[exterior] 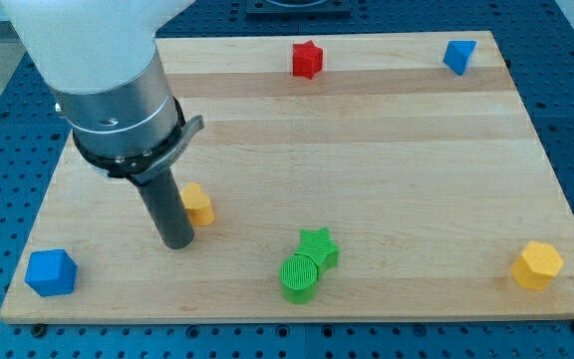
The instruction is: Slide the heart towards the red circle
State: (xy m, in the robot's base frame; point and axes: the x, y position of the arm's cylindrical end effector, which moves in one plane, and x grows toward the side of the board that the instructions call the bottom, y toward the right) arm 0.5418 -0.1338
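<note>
My tip (177,242) rests on the board at the lower left. A yellow block (199,204) sits just to the right of the rod and a little above the tip, touching or nearly touching the rod. The rod hides its left part, so I cannot make out its shape. No red circle shows in the camera view. The arm's wide body covers the board's upper left corner. A red star (307,59) lies near the top edge, at the middle.
A green star (319,245) and a green circle (300,277) touch each other at the bottom middle. A blue cube (50,272) sits at the bottom left corner. A yellow hexagon (537,264) is at the bottom right, a blue block (458,56) at the top right.
</note>
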